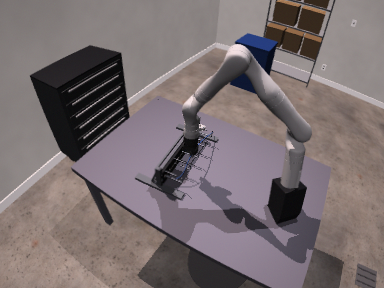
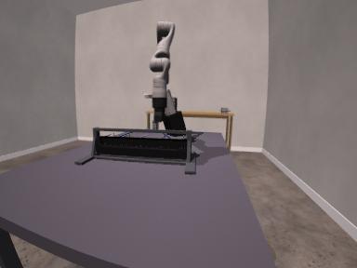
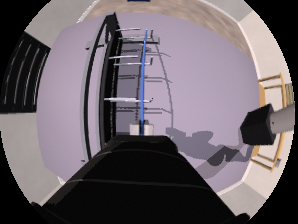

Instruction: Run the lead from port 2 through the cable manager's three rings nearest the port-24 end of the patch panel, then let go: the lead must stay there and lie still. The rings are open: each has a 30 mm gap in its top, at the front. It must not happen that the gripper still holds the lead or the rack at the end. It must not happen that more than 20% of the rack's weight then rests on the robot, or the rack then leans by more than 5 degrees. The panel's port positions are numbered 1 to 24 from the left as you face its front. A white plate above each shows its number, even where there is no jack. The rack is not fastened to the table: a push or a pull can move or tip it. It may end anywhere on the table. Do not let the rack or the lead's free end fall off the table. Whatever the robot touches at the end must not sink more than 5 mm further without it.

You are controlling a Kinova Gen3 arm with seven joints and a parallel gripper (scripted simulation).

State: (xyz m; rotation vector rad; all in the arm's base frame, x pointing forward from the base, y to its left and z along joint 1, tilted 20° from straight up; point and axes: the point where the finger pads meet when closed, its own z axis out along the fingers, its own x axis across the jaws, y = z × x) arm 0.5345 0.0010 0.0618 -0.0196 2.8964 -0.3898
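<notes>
The black rack [image 1: 172, 162] with the patch panel stands on the purple table; it also shows from behind in the exterior view [image 2: 141, 146]. Thin wire rings [image 1: 200, 157] stick out from its front side. A blue lead [image 3: 144, 72] runs straight along the row of rings in the wrist view, and also shows in the top view [image 1: 192, 155]. My gripper [image 1: 191, 146] hangs low over the rings near the rack's far end and is shut on the blue lead. The fingertips show just beyond the gripper body in the wrist view.
A black drawer cabinet [image 1: 82, 100] stands left of the table. A blue bin [image 1: 255, 60] and a shelf with boxes [image 1: 300, 25] stand at the back. The arm's base [image 1: 287, 200] sits on the table's right side. A wooden side table [image 2: 204, 118] stands behind.
</notes>
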